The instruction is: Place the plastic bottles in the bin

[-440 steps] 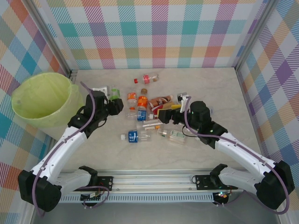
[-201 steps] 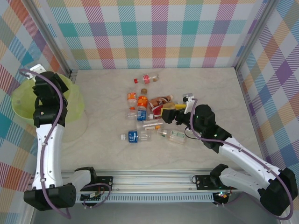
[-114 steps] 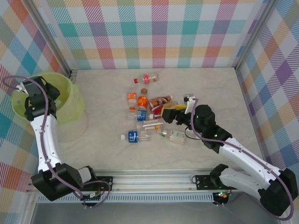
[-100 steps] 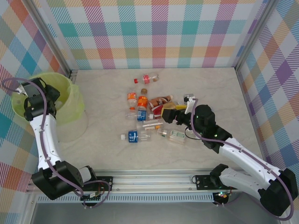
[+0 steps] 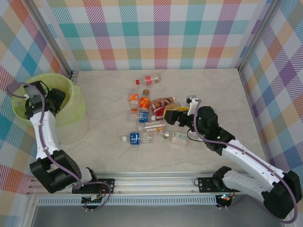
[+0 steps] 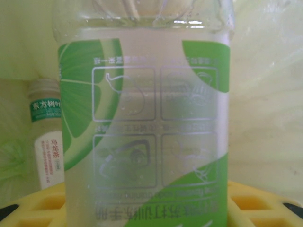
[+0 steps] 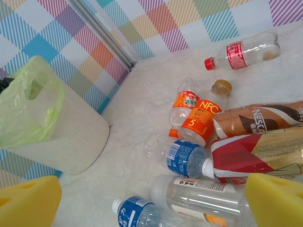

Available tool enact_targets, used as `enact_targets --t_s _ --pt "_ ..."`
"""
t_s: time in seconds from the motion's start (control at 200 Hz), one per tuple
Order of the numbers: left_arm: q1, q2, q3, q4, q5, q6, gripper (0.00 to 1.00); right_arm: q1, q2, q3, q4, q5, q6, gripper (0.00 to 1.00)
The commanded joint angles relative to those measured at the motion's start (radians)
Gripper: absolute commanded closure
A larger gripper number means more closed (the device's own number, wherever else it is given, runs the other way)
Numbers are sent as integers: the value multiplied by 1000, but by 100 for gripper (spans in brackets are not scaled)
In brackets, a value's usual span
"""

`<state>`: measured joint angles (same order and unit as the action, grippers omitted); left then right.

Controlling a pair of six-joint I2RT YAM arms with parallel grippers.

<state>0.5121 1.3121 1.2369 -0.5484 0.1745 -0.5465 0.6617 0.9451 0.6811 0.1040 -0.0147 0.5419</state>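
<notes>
Bin (image 5: 72, 86) sits at the far-left table (image 5: 227, 90) edge: round, w/ a thin translucent lime-green bag liner crinkled over its rim, and the right wrist view shows its outer wall pale and finely ribbed. Left gripper (image 5: 59, 98) hangs inside the bin mouth, its yellow foam pads (image 6: 262, 204), moulded in a grid, pinching a clear green-label bottle (image 6: 147, 118), a smooth cylinder w/ white line drawings printed on it. Behind it, down on the liner, lies a white-capped bottle (image 6: 46, 142) w/ a white label. Rest of the plastic bottles (image 5: 147, 118) lie in a loose heap mid-table, touching or overlapping: two orange-label ones (image 7: 188, 105) side by side, a blue-label one (image 7: 185, 158) just below them, a glossy brown one (image 7: 258, 118), a red-and-white one (image 7: 255, 153), a clear one w/ pale label (image 7: 199, 191) and a white-capped one (image 7: 130, 210) nearest the arms. Red-capped bottle (image 7: 246, 51) w/ red label lies apart, toward the back wall. Right gripper (image 5: 173, 116) hovers at the heap's right side, its yellow pads spread wide apart
</notes>
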Motion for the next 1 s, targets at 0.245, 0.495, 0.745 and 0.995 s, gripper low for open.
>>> enact_targets --t_s 0.245,0.495,0.745,0.995 --pt "8 -8 -20 14 133 -7 26 5 -12 -27 -22 158 39 0" --pt "-2 -12 -2 7 177 -3 19 4 -52 -61 -27 257 65 0" --pt "-35 -89 6 16 152 -2 11 0 -106 -87 -148 409 124 0" --pt "-88 -136 48 0 161 23 6 -50 -204 -116 -395 483 311 0"
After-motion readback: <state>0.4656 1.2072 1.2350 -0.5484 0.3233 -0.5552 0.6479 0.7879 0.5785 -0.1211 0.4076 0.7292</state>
